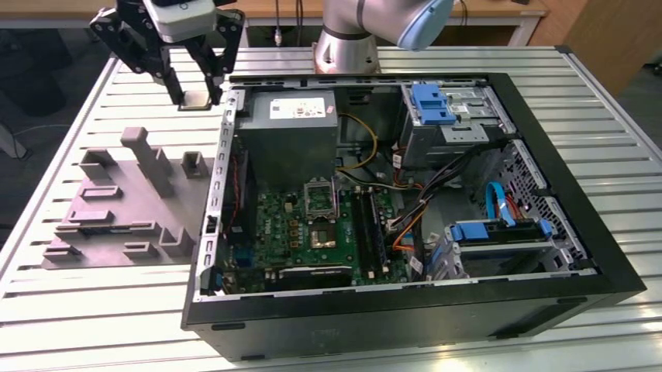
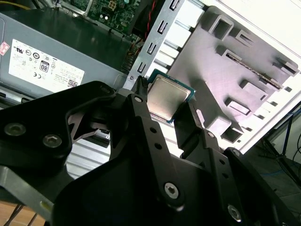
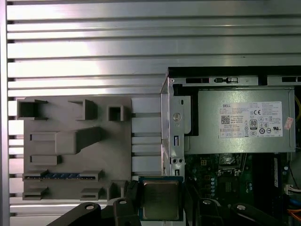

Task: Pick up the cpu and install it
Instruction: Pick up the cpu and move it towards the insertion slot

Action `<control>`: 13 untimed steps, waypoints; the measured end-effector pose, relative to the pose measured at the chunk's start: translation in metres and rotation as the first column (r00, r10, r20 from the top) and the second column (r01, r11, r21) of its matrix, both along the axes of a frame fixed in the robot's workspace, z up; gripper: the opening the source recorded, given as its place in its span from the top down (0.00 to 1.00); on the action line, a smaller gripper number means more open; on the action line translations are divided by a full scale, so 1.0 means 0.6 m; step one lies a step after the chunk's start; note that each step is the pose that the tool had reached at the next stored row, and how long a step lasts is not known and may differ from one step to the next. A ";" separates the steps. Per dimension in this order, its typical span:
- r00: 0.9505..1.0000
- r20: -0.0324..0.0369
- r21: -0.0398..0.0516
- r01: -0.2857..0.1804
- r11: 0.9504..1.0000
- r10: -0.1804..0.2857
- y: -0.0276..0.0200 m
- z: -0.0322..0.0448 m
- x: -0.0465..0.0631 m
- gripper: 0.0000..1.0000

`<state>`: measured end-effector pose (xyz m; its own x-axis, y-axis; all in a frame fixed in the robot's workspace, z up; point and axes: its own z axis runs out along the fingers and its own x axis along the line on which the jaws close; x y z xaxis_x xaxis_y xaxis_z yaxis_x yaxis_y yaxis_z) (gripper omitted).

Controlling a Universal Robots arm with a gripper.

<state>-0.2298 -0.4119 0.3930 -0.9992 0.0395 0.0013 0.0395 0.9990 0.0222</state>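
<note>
Tool [image 1: 197, 91] pinches the cpu [image 1: 194, 101] by two opposite edges, chip flat in its grip, above the surface [image 1: 93, 310]. Tray [image 1: 114, 209] lies below the tool to one side, computer case [image 1: 362, 325] to the other. Judgement: keep chip level, squeeze light, clear the case wall.

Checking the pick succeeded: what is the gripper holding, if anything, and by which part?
The black gripper holds the small square silver-topped cpu, pinched at two opposite edges.
</note>
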 end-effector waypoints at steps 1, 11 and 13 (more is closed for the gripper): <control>1.000 0.000 0.000 0.000 1.000 0.000 -0.0001 0.000 0.000 0.53; 1.000 0.000 0.000 0.000 1.000 0.000 -0.0003 0.000 0.014 0.53; 1.000 0.000 0.000 0.000 1.000 0.000 -0.0003 0.000 0.019 0.53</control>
<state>-0.2185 -0.4120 0.3929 -0.9992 0.0393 0.0013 0.0393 0.9990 0.0222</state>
